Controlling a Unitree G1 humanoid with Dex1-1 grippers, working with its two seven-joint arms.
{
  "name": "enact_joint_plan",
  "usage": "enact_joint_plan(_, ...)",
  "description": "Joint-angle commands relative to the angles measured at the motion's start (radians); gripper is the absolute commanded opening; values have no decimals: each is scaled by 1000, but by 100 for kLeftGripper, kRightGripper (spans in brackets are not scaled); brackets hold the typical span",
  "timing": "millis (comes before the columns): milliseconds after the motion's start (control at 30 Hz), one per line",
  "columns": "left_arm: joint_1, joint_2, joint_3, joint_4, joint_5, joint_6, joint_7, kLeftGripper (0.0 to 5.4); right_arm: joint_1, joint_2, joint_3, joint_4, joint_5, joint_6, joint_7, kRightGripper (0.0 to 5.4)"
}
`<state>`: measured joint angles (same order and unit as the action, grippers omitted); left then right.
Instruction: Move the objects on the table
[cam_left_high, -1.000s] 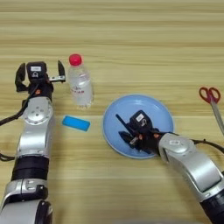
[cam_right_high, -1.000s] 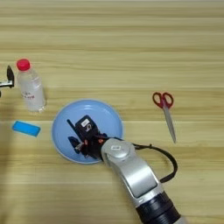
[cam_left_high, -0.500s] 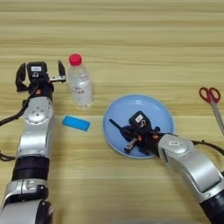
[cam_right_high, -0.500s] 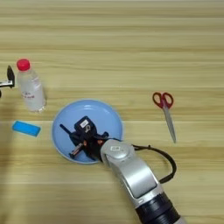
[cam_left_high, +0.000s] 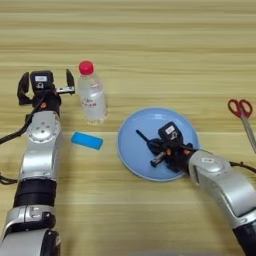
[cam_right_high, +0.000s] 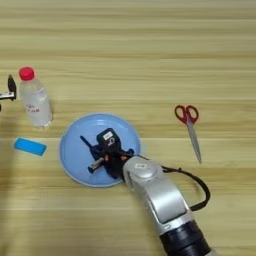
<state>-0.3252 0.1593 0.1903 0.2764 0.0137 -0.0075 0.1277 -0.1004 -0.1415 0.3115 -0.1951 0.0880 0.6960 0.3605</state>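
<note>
reaching over the blue plate (cam_left_high: 135, 150), right pincer (cam_left_high: 156, 152) sits at the black stick (cam_left_high: 143, 139), grip state unreadable | left pincer (cam_left_high: 45, 86) spread wide, holding nothing, just beside the upright bottle (cam_left_high: 91, 98) on the surface (cam_left_high: 150, 50) | blue block (cam_left_high: 86, 140), scissors (cam_right_high: 188, 125) apart

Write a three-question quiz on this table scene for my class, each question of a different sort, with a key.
1. True or false: the water bottle stands on the blue plate.
2. Which thing lies furthest to the robot's right? A) the blue block B) the scissors C) the bottle
3. Fill in: the right tool is over the ___, at the thin black stick.

Key:
1. False: it stands upright on the table, beside the left tool, which is open.
2. B
3. plate
</note>
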Motion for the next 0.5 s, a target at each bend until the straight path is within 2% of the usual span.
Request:
enact_joint_plan(33, 8, 2, -1, -12, -1, 15, 0, 540, -33, -7, -85, -43, 19, 14, -26, 31)
enact_joint_plan(333, 8, -2, -3, -16, 0, 16, 3, 540, -85, -59, -305, -59, 65, -14, -62, 31)
enact_joint_plan(500, 8, -2, -3, -16, 1, 16, 3, 540, -91, -88, -369, -9, 71, -29, -70, 31)
